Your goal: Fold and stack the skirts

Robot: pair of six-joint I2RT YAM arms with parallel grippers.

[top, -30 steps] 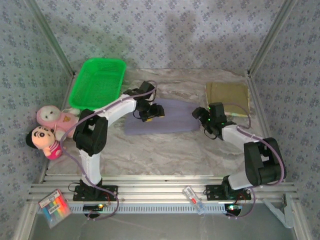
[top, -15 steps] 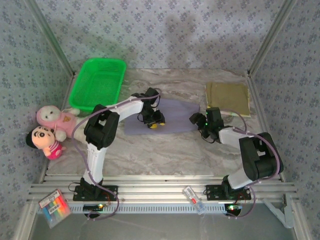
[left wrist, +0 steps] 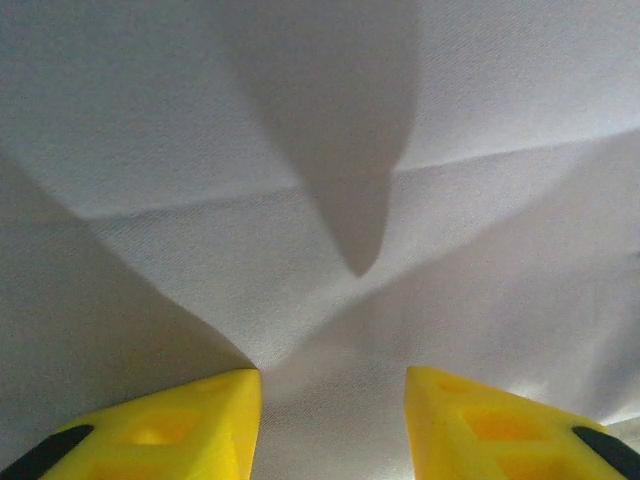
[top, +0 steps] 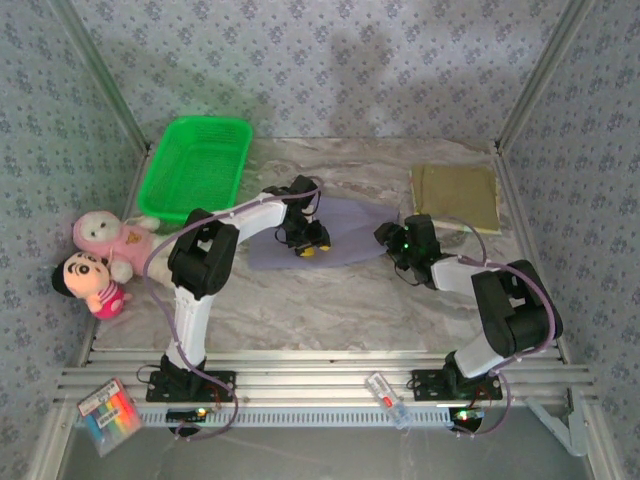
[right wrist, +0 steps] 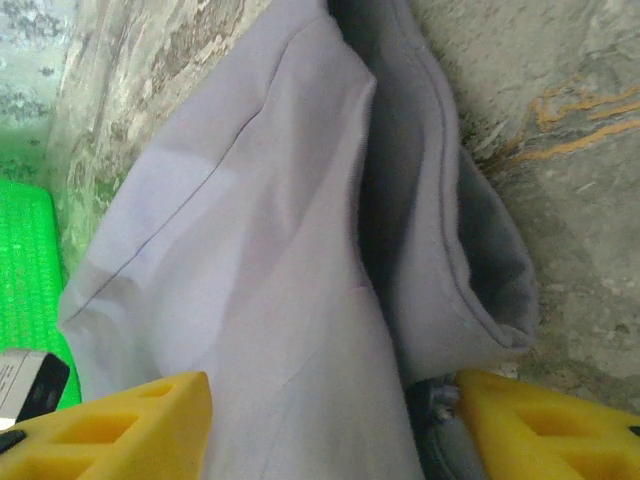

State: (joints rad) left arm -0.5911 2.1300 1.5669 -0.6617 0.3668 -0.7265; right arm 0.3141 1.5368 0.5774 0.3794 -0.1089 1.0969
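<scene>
Touching lavender skirt on marble table amid wallpapered walls, left tool and right tool gape.

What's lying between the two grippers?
The lavender skirt spans the stretch from the left gripper to the right gripper, seen in the top view.

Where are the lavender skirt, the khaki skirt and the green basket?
lavender skirt (top: pixel 352 232), top view, on its flat right half.
khaki skirt (top: pixel 455 198), top view, on the middle of the folded cloth.
green basket (top: pixel 195 170), top view, on its bare mesh floor.
</scene>
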